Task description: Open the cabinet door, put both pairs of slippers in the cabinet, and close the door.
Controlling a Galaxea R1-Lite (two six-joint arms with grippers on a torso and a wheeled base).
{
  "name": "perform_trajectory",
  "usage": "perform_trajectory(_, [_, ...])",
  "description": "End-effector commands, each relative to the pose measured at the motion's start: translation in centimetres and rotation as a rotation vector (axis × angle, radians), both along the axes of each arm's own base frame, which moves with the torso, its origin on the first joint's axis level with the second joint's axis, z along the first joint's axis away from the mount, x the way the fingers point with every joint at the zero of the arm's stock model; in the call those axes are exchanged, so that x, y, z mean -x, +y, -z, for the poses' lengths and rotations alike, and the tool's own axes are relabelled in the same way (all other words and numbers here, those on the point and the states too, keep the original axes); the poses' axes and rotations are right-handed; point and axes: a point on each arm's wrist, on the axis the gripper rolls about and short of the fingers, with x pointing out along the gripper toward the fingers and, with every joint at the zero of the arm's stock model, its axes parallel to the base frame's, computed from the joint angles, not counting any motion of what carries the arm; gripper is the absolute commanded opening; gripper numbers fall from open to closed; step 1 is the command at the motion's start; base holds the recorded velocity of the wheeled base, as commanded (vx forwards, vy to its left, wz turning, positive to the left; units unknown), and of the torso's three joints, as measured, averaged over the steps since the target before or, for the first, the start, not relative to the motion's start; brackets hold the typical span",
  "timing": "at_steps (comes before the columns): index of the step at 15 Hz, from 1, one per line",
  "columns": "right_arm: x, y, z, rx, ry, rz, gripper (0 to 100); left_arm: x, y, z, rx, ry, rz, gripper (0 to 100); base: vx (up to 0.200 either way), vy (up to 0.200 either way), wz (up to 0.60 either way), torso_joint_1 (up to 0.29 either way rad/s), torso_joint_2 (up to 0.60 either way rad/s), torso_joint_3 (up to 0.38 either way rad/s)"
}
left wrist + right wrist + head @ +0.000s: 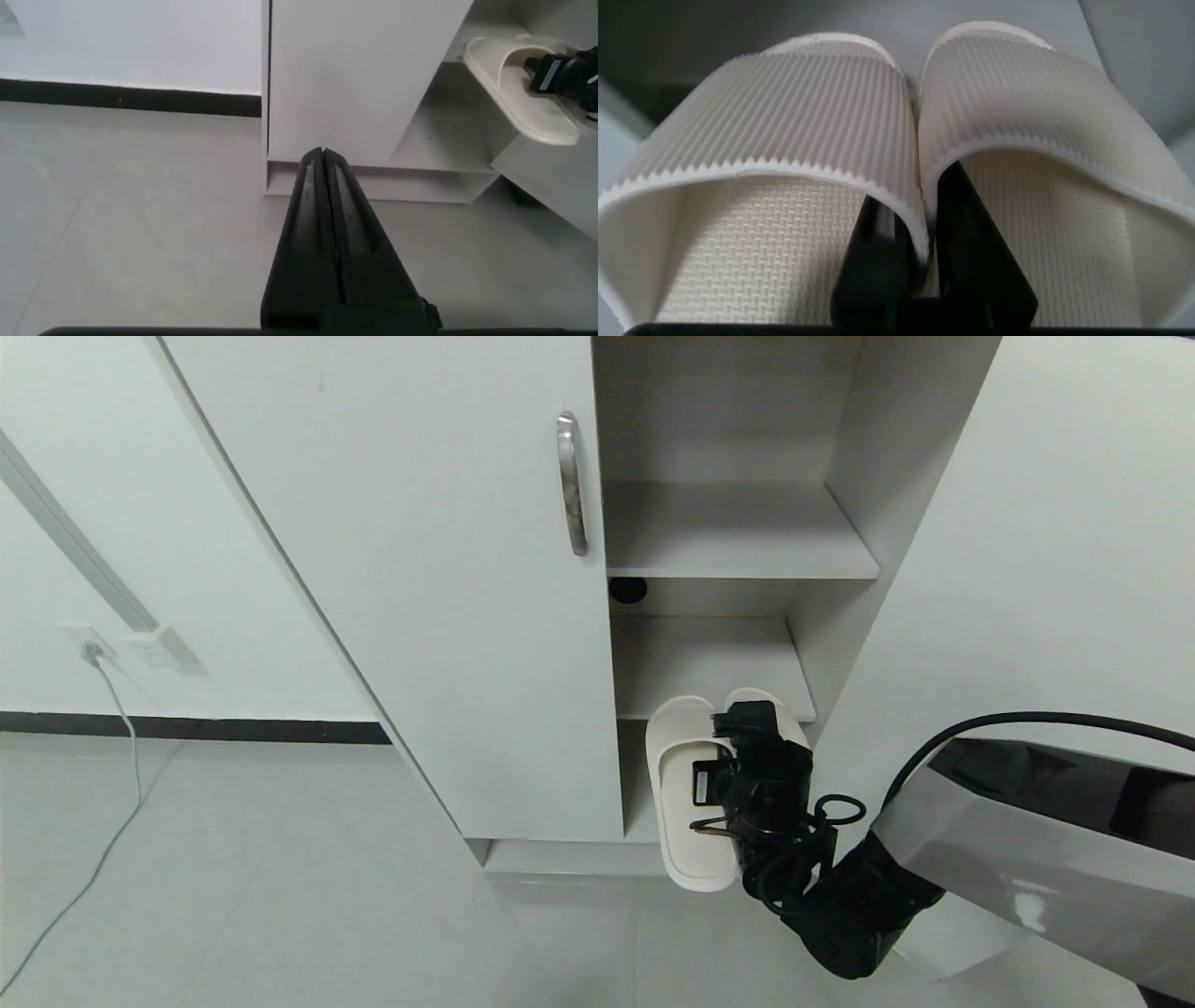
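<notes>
Pair of white slippers (680, 803) pinched together at their inner edges by right tool (747, 733), toes at open cabinet's lower shelf (700, 658). Left tool (322, 163) pressed together, low over floor. Risk: toes snagging shelf edge, one slipper sliding free.

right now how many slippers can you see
2: left slipper and right slipper, side by side in the right gripper before the open cabinet. Others may be hidden.
</notes>
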Motion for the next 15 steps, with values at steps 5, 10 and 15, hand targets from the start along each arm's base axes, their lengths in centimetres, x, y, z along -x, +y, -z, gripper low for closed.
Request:
perform_trajectory(5, [0.0, 0.0, 0.2, 0.012, 0.005, -0.001, 0, 0.0, 0.0, 0.0, 0.002, 0.003, 0.0, 0, 0.2, 0.0, 0.0, 0.006, 0.0, 0.0])
perform_trajectory(10, [-0.9, 0.0, 0.4, 0.009, 0.002, -0.029, 0, 0.0, 0.0, 0.0, 0.002, 0.001, -0.001, 0, 0.04, 0.0, 0.0, 0.0, 0.0, 0.0])
perform_trajectory(15, [-4.1, -0.2, 0.4, 0.002, -0.02, 0.015, 0, 0.0, 0.0, 0.0, 0.002, 0.0, -0.001, 0, 0.0, 0.0, 0.0, 0.0, 0.0, 0.0])
